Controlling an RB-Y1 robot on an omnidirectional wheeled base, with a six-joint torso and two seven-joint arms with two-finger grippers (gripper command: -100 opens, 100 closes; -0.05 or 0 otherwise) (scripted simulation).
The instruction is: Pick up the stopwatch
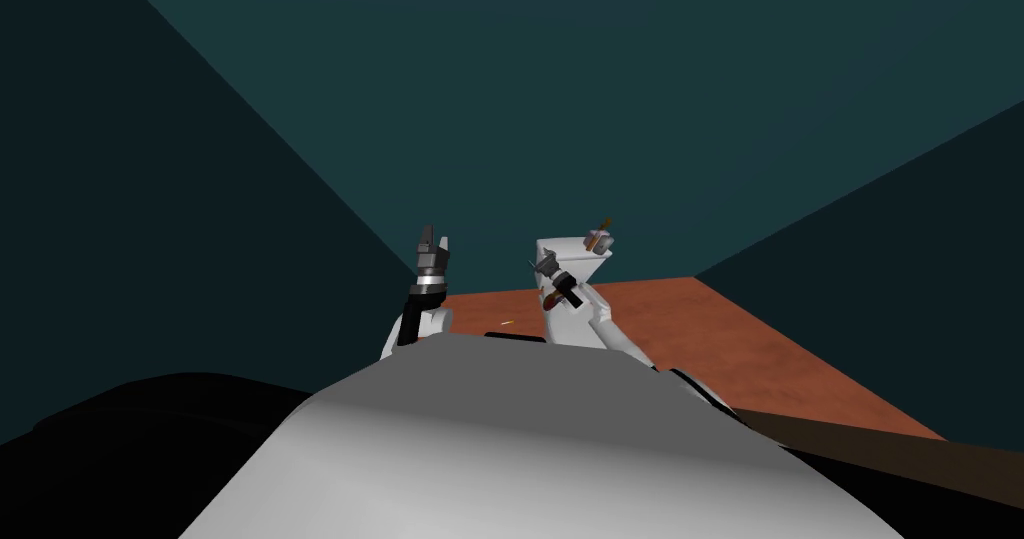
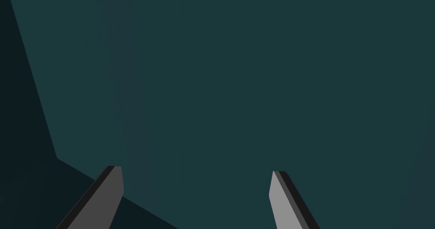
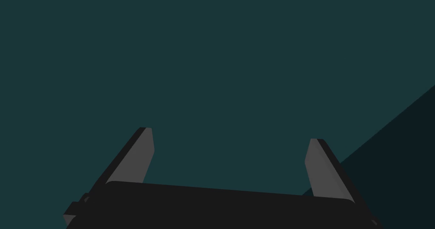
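Since I cannot tell where the stopwatch lies, I judge the risk is a blind reach closing on nothing or striking the teal wall (image 2: 255, 69), for the left gripper (image 2: 196, 171) and right gripper (image 3: 230, 134) both face it raised, fingers spread wide, holding and touching nothing

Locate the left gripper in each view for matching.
Head view: left gripper, pointing up, beside the white right arm.
Left wrist view: its two open fingers, against the teal wall.
Right wrist view: the right gripper, open, instead.
Shared landmark: the teal wall.
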